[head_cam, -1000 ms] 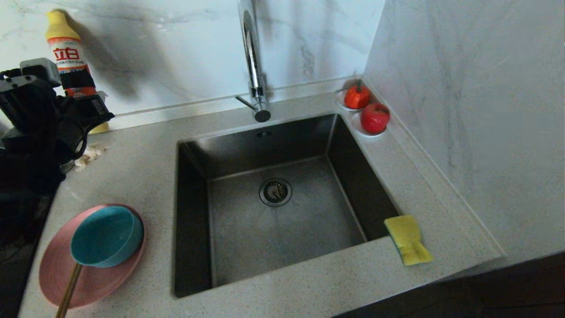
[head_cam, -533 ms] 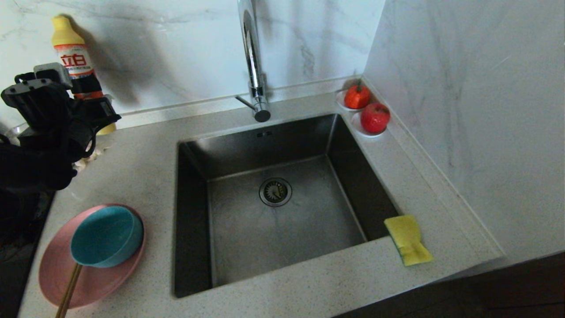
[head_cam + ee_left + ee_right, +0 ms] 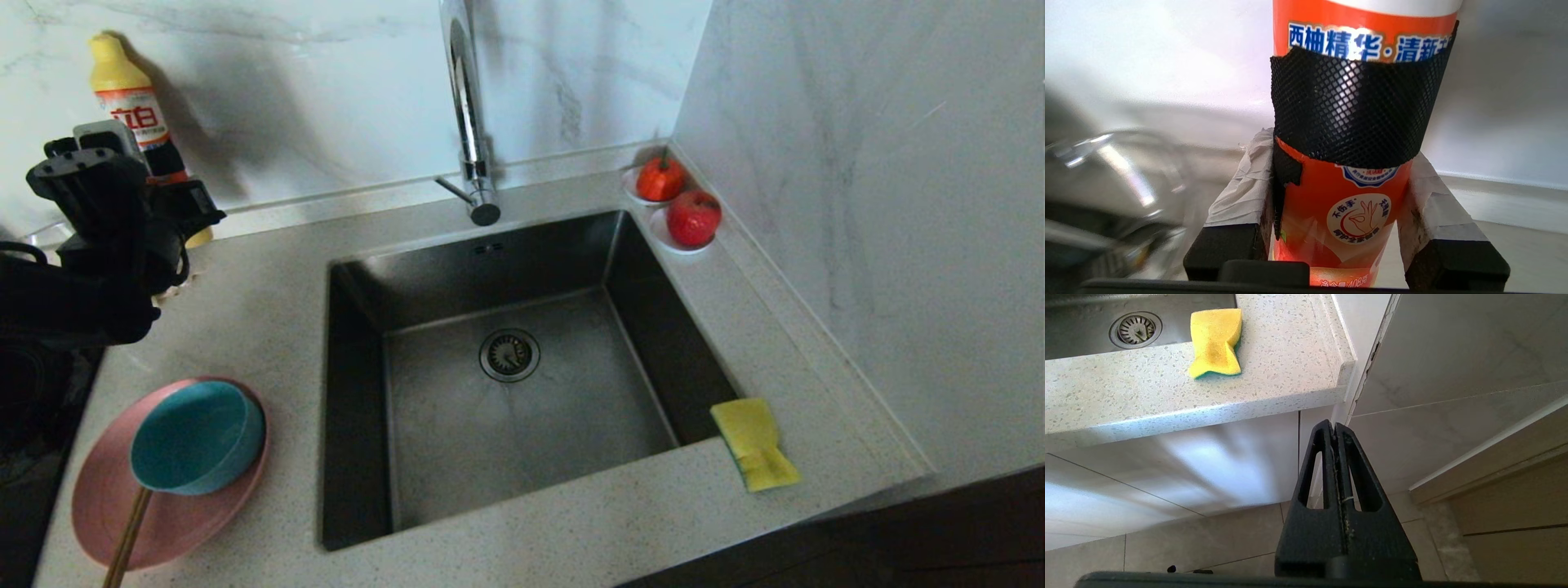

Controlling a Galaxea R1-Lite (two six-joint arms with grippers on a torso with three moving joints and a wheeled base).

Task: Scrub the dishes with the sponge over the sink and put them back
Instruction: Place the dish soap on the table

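The sponge [image 3: 754,443] is yellow with a green underside, slightly pinched at its waist, and lies flat on the table [image 3: 571,523] at the sink's [image 3: 506,392] front right corner, just beside the basin edge. Left of the sink, the teal bowl [image 3: 197,437] sits tilted on the pink plate [image 3: 122,506], and the brown chopsticks [image 3: 126,539] run from under the bowl past the plate's near rim. The steel basin holds only its drain strainer [image 3: 509,354], with the tap [image 3: 469,122] rising behind it.

The left end effector [image 3: 1347,192] is pinching an orange bottle [image 3: 1347,122] between its padded fingers [image 3: 1241,196] (a black mesh band wraps the bottle where the pads meet it). The bottle is held upright near the back wall, next to a clear glass jug [image 3: 1106,175]. The left arm reaches across the table's far left, well apart from the dishes.

The right end effector [image 3: 1336,428] hangs below the table edge, fingers pressed together, pointing at the cabinet front.
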